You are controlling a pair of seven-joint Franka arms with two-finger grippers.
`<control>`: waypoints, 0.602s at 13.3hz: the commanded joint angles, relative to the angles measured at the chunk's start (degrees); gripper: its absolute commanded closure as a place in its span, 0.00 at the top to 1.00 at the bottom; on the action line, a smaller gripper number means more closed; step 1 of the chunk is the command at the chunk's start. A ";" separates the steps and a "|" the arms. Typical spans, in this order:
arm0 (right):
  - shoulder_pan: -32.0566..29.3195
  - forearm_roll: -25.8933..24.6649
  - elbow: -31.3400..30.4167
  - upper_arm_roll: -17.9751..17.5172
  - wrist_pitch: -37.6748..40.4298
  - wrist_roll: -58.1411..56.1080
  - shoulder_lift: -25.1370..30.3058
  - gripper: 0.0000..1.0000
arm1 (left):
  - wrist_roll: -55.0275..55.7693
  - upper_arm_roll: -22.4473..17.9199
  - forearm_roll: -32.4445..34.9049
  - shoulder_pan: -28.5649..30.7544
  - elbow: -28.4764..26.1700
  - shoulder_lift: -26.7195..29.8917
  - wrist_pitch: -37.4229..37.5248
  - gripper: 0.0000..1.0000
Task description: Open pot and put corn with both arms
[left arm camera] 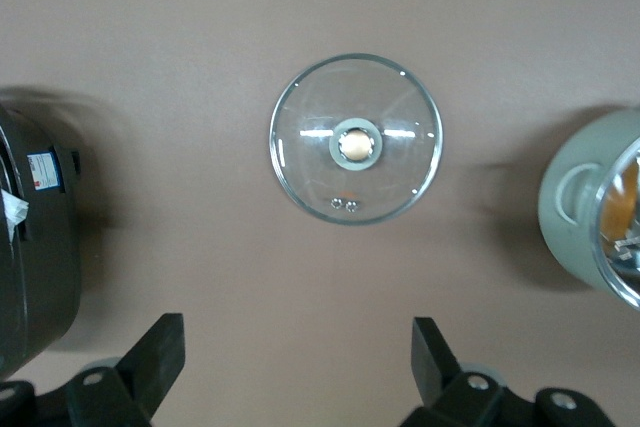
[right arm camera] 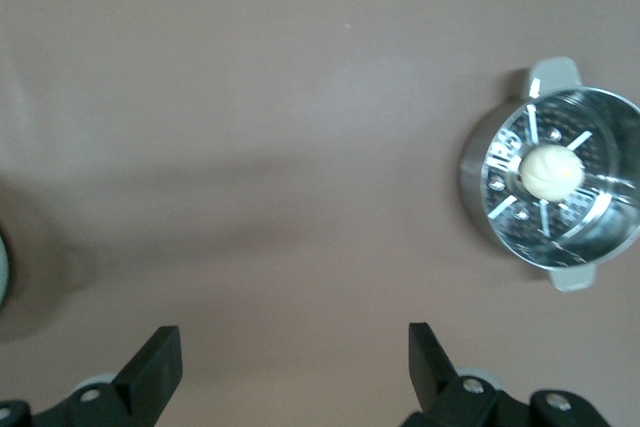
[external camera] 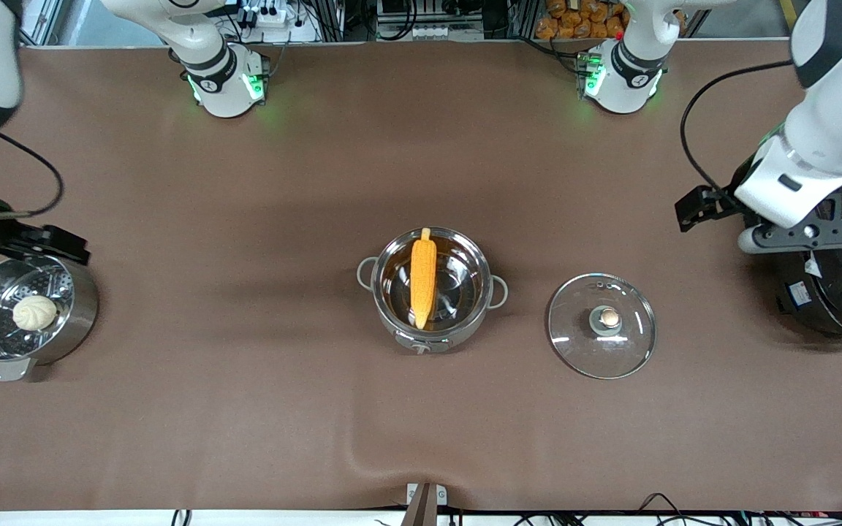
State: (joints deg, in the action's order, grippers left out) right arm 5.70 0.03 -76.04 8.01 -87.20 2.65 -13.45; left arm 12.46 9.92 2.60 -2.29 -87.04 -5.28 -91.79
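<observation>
Over the table's two ends, we hold both claws apart and empty.

Our left gripper (left arm camera: 298,372) hangs above bare cloth beside the cooker (external camera: 841,281); our right gripper (right arm camera: 295,372) hangs near the steamer (external camera: 26,315) with its bun (external camera: 34,313). Corn (external camera: 422,276) lies in the open pot (external camera: 432,288), lid (external camera: 601,325) flat beside it toward the left arm's end. We judge the job done; pulling back high should clear every rim, with wide open cloth around.

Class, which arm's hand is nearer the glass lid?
Left. The left hand is open above the table beside the glass lid; the right hand, open, is by the steamer pot.
</observation>
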 commanded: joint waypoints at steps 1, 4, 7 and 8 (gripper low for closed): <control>-2.08 -0.65 -4.81 -1.07 0.28 -5.43 5.26 1.00 | -6.63 -2.70 -1.37 -1.57 0.64 3.86 3.89 1.00; -2.98 0.05 -10.76 -1.07 -4.78 -7.49 9.55 1.00 | -10.88 -3.33 -1.20 -1.84 0.20 7.38 9.25 1.00; -2.80 0.06 -21.41 -1.07 -10.71 -7.84 16.77 1.00 | -10.17 -3.76 -1.11 -2.81 -0.24 8.35 10.05 1.00; -2.97 -0.03 -21.52 -1.07 -9.49 -8.10 17.57 1.00 | -10.26 -4.20 -1.20 -2.98 -0.15 8.44 10.05 1.00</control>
State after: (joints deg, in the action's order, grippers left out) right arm 3.55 0.04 -91.64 7.79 -95.81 -4.33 -1.40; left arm 3.17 7.17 2.49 -4.28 -86.17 2.21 -82.12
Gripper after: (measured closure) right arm 0.000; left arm 0.000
